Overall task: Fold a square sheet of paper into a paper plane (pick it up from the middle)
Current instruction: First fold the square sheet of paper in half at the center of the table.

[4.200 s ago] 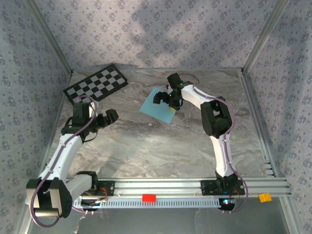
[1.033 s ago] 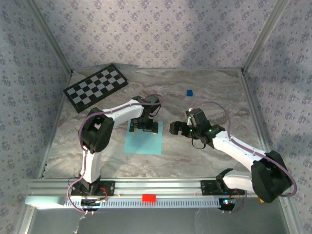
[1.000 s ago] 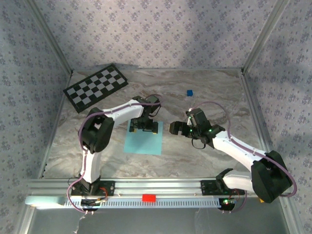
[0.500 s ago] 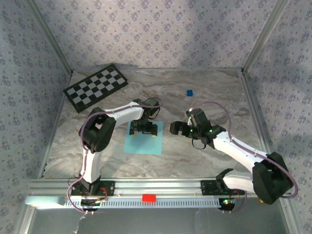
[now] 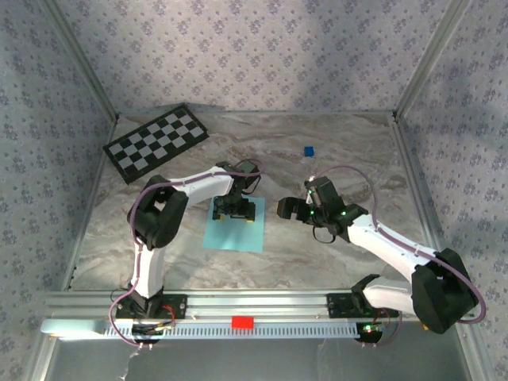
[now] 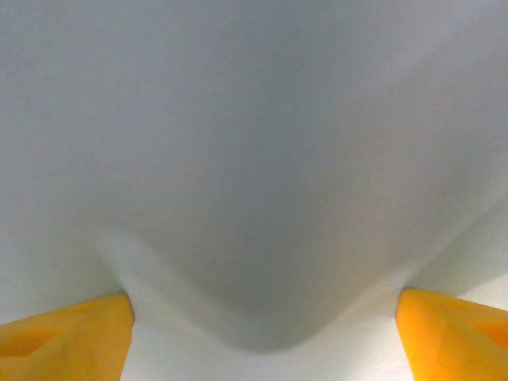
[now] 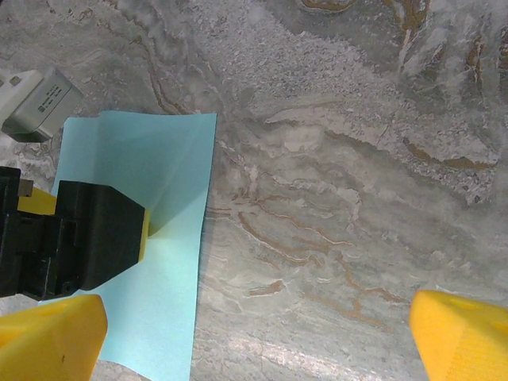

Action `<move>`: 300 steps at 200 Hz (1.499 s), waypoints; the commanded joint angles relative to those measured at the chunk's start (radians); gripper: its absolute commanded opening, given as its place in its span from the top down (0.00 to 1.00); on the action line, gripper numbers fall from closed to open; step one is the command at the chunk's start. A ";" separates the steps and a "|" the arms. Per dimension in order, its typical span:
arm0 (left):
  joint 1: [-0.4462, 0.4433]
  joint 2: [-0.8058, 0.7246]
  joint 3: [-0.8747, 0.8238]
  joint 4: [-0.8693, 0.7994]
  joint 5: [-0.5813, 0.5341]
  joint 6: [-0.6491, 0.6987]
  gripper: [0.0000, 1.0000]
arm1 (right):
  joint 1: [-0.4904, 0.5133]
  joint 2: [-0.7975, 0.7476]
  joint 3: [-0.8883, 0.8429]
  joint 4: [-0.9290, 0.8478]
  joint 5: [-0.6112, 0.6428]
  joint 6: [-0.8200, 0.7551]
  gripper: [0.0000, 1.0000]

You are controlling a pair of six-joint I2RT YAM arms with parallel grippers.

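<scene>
Hazard one: loss of the hump. Square sheet of paper [image 5: 235, 233] flat on the marbled tabletop [image 5: 333, 159], centre and a little left, raised into a soft ridge between the fingertips [image 6: 67, 337] of the left claw [image 5: 236, 209]. Likely to flatten and slip out if pinched off-centre or with too shallow a bite.
Hazard two: stray crease or crumple, from clamping too deep a fold into thin paper. Bad for a clean plane later.
Hazard three: dragging of the whole sheet across the tabletop, from sideways pull before a firm hold.
Hazard four: clash with the right claw [image 5: 286, 209], close to the sheet's right edge.

Left claw: jaws wide apart, tips down on the sheet's far half, nothing clamped yet.
Left arm: up from the near-left base, bent at the elbow, forearm angled right and far, wrist apparently pointing down.
Right claw: jaws spread wide, empty, hovering just right of the sheet, aimed left towards it.
Right arm: stretched low from the near-right base, forearm slanting far and left.
</scene>
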 commanded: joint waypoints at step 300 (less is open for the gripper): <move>-0.014 -0.339 -0.167 0.300 0.123 -0.083 0.61 | -0.124 -0.342 -0.053 -0.065 0.197 0.067 0.01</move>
